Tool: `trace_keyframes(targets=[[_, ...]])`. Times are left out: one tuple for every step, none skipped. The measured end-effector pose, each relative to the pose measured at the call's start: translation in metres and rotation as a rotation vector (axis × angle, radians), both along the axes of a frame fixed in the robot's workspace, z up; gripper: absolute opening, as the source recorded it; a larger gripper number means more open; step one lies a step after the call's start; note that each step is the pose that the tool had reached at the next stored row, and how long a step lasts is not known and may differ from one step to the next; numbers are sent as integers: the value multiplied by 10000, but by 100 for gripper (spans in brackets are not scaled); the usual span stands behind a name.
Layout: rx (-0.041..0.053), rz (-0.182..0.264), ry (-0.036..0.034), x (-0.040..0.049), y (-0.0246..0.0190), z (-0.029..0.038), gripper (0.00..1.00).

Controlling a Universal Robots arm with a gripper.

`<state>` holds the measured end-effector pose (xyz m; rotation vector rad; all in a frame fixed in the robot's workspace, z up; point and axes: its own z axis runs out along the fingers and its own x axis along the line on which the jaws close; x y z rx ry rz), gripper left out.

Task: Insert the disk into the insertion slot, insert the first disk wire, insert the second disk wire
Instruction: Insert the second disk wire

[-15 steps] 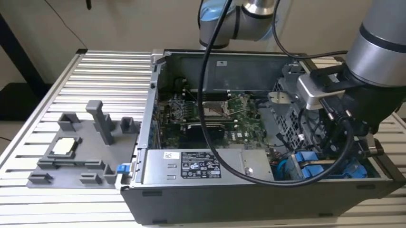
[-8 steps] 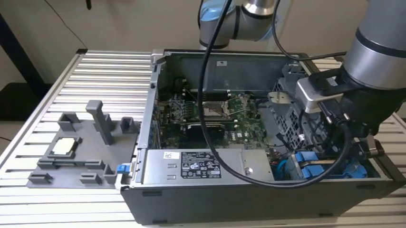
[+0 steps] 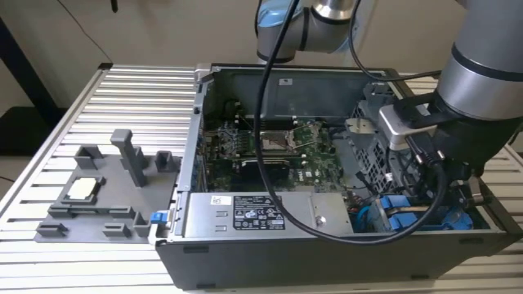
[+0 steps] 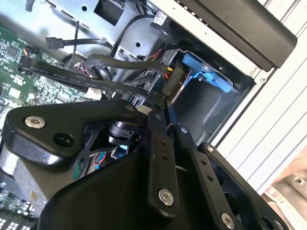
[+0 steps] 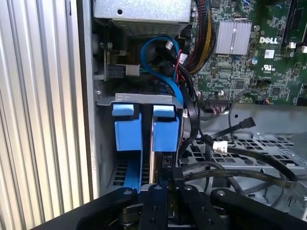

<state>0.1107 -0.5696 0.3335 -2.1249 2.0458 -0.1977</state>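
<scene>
Disk wire (image 4: 165, 86) pinched in gripper (image 4: 160, 108)

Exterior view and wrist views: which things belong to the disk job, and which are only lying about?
Job: blue-framed disk, drive cage, black wire, gripper.
Lying about: grey fixture tray, power-supply box, motherboard.

1. We see the gripper (image 4: 160, 106) closed on a black wire connector (image 4: 158, 99), just beside the blue disk frame (image 4: 206, 76).
2. A flat black cable (image 4: 81, 79) runs across the green motherboard (image 4: 29, 91).
</scene>
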Motion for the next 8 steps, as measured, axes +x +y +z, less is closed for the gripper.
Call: trace_keyframes(targets=[[2, 0, -5, -3, 0, -8, 16], [4, 1, -12, -6, 0, -15, 16], [17, 4, -19, -6, 1, -21, 16], [18, 7, -21, -6, 1, -24, 17], [20, 8, -19, -6, 1, -25, 17], [21, 6, -17, -7, 0, -20, 23], [16, 2, -17, -10, 0, -9, 23], [13, 2, -17, -10, 0, 5, 30]])
